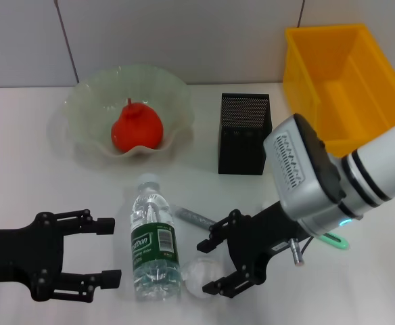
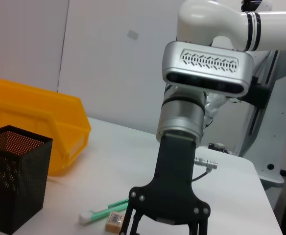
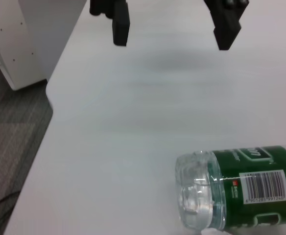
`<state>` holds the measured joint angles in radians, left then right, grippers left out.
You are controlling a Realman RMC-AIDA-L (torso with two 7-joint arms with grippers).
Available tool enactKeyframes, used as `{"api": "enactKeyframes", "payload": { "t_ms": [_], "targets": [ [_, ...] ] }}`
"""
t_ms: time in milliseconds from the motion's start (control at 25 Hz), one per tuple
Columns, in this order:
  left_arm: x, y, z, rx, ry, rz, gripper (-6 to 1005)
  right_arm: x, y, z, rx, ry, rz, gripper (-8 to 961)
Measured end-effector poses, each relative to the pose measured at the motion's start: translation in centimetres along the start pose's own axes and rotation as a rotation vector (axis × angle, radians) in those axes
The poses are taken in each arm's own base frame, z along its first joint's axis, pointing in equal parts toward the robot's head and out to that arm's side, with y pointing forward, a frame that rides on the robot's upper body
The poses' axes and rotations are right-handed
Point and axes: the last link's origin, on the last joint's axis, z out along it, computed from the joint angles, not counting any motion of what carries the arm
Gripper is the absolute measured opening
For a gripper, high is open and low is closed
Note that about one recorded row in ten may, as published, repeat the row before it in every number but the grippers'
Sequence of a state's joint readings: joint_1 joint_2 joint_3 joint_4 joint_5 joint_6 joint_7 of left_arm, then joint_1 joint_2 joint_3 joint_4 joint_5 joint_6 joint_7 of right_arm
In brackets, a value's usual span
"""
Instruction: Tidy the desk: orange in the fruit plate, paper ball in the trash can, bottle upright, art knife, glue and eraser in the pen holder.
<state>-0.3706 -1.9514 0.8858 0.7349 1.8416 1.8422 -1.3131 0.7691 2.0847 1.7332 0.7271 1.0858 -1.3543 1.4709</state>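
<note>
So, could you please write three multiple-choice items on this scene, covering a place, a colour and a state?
1. Where is the orange?
A. in the plate
B. in the yellow bin
C. on the table

2. What colour is the bottle label?
A. blue
B. green
C. red

3. How is the bottle?
A. upright
B. lying down
C. held

Key: 1 A, it sits inside the scalloped bowl; 2 B, a green band wraps it; 3 B, it lies flat between the left gripper and right gripper, both with jaws open.

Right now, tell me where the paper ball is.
In the head view, the paper ball lies on the near table, just right of the lying bottle, between the open fingers of the right gripper.
</note>
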Motion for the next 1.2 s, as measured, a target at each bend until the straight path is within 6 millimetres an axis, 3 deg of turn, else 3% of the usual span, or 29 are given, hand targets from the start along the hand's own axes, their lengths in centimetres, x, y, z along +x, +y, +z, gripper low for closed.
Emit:
{"api": "enactKeyframes", "payload": {
  "t_ms": [480, 720, 1000, 1120, 1160, 1200],
  "targets": [
    [-0.1, 0.0, -0.3, 0.002, 0.001, -0.011, 863, 0.3, 0.3, 1.9, 0.003, 0.035, -0.020, 621],
    [0.0, 0.0, -0.3, 0.005, 0.004, -0.011, 863, 0.4, 0.4, 1.9, 0.009, 0.027, -0.003, 619],
    [0.0, 0.1, -0.6, 0.009, 0.013, -0.015, 863, 0.2, 0.3, -0.5, 0.039, -0.065, 0.045, 600],
    [0.0, 0.1, -0.6, 0.009, 0.013, -0.016, 863, 0.6, 0.1, -3.2, 0.084, -0.148, 0.093, 548],
    [-0.1, 0.1, -0.5, 0.011, 0.015, -0.018, 863, 1.4, -0.1, -5.3, 0.140, -0.217, 0.141, 531],
    [-0.1, 0.1, -0.5, 0.011, 0.015, -0.018, 863, 1.4, -0.1, -5.3, 0.140, -0.217, 0.141, 531]
  ]
}}
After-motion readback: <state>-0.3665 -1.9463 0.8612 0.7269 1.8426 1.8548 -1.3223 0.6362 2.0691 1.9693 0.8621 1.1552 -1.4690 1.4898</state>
